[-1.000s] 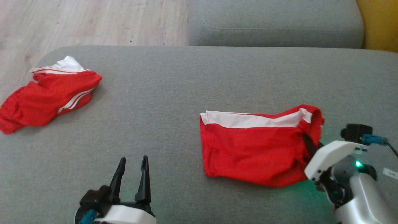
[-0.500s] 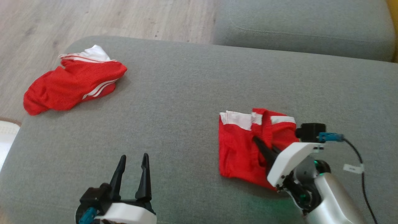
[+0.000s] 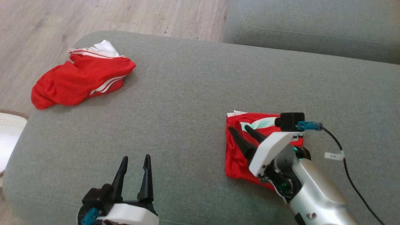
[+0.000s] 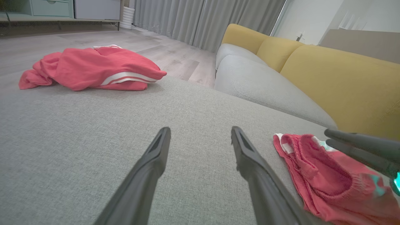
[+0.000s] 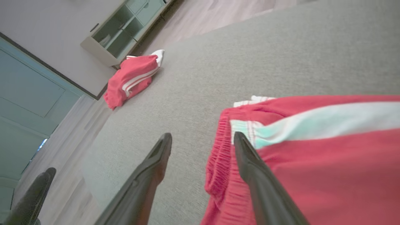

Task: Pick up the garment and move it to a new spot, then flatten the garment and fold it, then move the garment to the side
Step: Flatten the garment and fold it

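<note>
The garment (image 3: 236, 161) is a pair of red shorts with a white stripe, lying folded over on the grey seat cushion (image 3: 187, 93) at the right. My right gripper (image 3: 238, 127) hovers open over its left edge, one finger above the cloth and one above bare cushion, as the right wrist view shows the gripper (image 5: 202, 136) and the garment (image 5: 328, 175). Nothing is between the fingers. My left gripper (image 3: 136, 157) stands open near the front edge, well left of the garment (image 4: 322, 184).
A second red garment (image 3: 78, 79) with white stripes lies crumpled at the cushion's far left corner. Another grey cushion (image 3: 312, 28) lies behind, with a yellow sofa back (image 4: 328, 72) beyond. Wooden floor (image 3: 125, 15) runs past the left edge. A black cable (image 3: 343, 162) trails from my right wrist.
My right gripper carried the garment's right side over to the left, doubling it over, then opened and let go. The head camera has turned. The left gripper stayed put.
</note>
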